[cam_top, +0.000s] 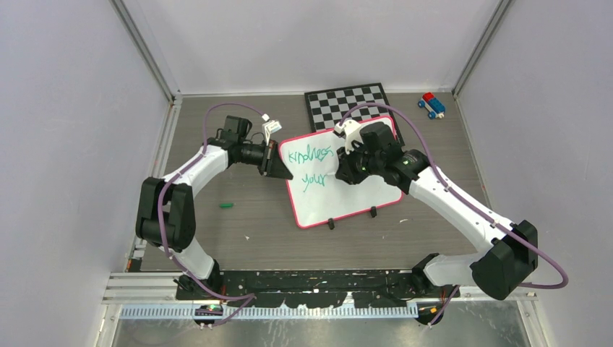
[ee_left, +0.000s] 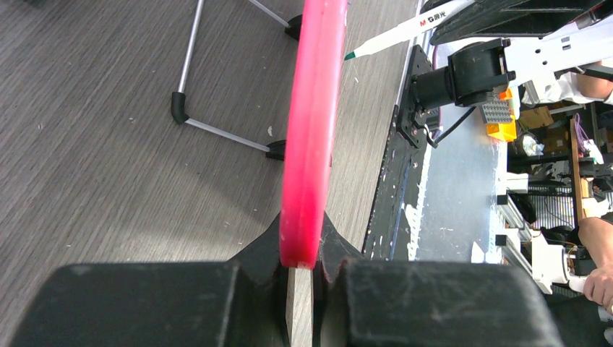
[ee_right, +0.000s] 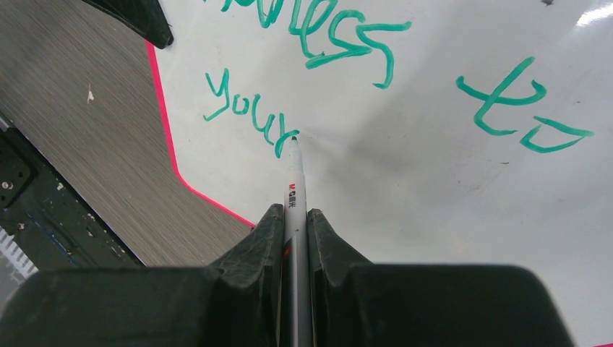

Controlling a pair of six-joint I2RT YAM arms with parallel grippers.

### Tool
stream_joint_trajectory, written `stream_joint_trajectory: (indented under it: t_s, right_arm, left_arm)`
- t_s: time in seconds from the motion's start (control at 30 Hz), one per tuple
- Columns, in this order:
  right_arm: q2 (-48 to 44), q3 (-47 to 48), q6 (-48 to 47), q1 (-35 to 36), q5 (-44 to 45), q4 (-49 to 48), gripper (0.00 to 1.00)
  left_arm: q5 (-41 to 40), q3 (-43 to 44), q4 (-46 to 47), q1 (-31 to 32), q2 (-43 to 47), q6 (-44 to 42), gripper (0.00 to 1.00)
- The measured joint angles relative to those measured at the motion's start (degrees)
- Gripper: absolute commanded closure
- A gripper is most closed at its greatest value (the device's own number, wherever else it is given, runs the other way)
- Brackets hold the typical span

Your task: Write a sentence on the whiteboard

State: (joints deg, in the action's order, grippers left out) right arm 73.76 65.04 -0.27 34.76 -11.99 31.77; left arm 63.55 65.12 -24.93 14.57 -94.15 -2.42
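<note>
The whiteboard (cam_top: 350, 199), with its pink-red frame, stands tilted in the middle of the table. The sentence (cam_top: 311, 155) in green reads "kindness to" on the upper line and "your" (ee_right: 242, 112) below it. My left gripper (cam_top: 278, 165) is shut on the board's left edge; in the left wrist view the pink frame (ee_left: 311, 130) runs up from between my jaws (ee_left: 302, 249). My right gripper (ee_right: 294, 217) is shut on a white marker (ee_right: 293, 184). The marker's tip touches the board just after the "r" of "your".
A black-and-white chequered board (cam_top: 347, 103) lies behind the whiteboard. A small blue and red toy (cam_top: 431, 105) sits at the back right. A green marker cap (cam_top: 227, 205) lies on the table left of the board. The board's two black feet (cam_top: 331, 224) face the arms.
</note>
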Motion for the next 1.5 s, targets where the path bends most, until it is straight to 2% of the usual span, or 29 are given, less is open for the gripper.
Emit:
stream_joint_trajectory:
  t_s: [0.53, 1.5]
  right_arm:
    - [0.0, -0.8, 0.0, 0.0, -1.8, 0.0, 1.0]
    - [0.0, -0.8, 0.0, 0.0, 2.4, -0.3, 1.0]
  left_arm:
    - [0.0, 0.0, 0.0, 0.0, 0.0, 0.0, 1.0]
    - [0.1, -0.1, 0.2, 0.0, 0.0, 0.0, 1.0]
